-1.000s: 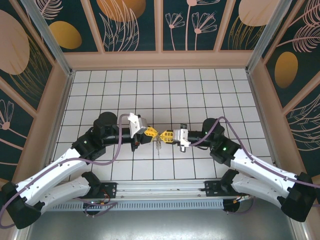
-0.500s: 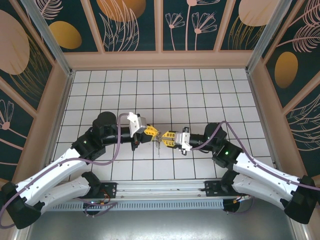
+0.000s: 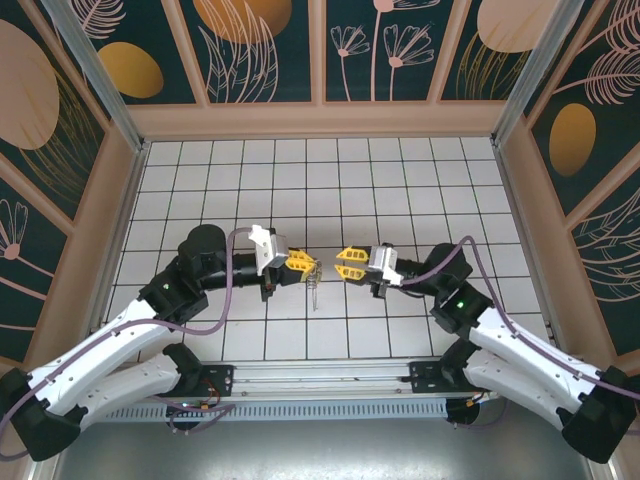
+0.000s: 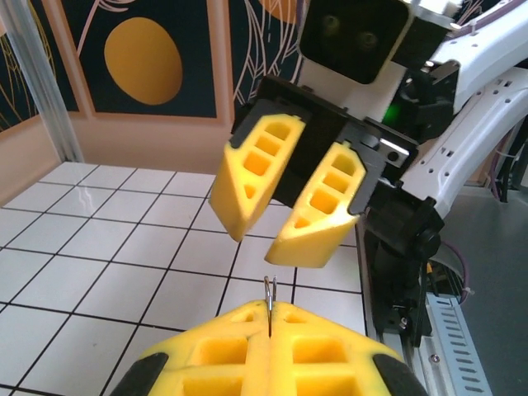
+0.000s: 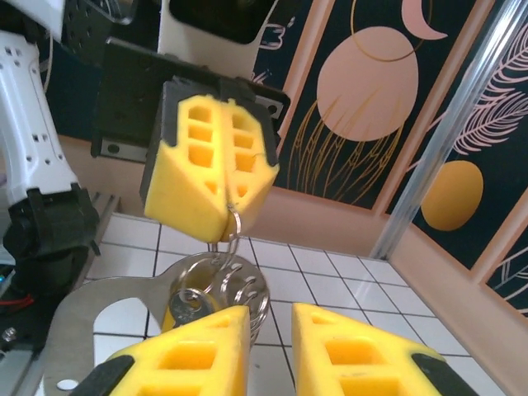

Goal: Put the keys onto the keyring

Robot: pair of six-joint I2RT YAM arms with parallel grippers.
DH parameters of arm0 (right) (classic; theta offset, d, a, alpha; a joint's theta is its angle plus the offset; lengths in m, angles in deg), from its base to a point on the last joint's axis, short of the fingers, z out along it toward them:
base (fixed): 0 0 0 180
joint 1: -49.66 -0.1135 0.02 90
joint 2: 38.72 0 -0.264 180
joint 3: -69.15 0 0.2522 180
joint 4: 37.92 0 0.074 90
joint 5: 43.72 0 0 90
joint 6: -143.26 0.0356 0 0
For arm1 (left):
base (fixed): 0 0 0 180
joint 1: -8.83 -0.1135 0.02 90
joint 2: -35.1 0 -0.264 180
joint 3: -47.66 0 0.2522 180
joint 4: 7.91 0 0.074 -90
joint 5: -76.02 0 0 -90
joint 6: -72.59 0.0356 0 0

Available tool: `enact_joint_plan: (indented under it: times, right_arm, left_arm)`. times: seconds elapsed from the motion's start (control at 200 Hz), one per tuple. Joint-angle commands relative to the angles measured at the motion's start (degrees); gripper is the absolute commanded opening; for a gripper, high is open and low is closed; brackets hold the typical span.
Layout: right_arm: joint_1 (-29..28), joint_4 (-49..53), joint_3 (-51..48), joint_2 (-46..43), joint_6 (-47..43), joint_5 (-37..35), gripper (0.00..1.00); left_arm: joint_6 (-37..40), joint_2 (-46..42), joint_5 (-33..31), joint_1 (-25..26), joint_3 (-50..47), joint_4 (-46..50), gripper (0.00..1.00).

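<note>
Right fingers (image 3: 350, 262) withdrawn, parted; left fingers (image 3: 298, 263) clench keyring (image 5: 231, 285), hanging vertical.

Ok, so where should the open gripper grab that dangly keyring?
Probably the keyring loops hanging below the shut left gripper, which pinches its top. The right gripper is open and faces those loops, so coming straight in from its own side looks best.
</note>
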Motion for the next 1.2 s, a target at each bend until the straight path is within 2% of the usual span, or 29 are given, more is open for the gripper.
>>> enact_joint_plan:
  times: [0.0, 0.3, 0.601, 0.861, 1.196]
  right_arm:
    - [1.14, -6.00, 1.78, 2.27, 5.80, 10.29, 0.22]
    - [1.04, -7.53, 2.68, 5.49, 7.63, 13.93, 0.24]
    - [0.95, -7.79, 3.48, 7.24, 7.42, 11.15, 0.19]
    - [0.51, -7.27, 3.52, 8.80, 6.95, 9.44, 0.25]
    - [0.43, -5.66, 3.13, 9.39, 6.28, 6.52, 0.27]
  left_arm:
    - [0.65, -1.07, 2.05, -0.10, -0.20, -3.41, 0.00]
    - [1.79, 0.09, 2.53, -0.09, 0.23, -1.60, 0.00]
    - [1.96, 2.26, 3.79, -0.09, 1.29, 0.04, 0.00]
    - [1.99, 3.02, 3.70, -0.05, 1.47, 0.18, 0.00]
    - [2.12, 3.41, 3.87, -0.04, 1.55, 0.19, 0.00]
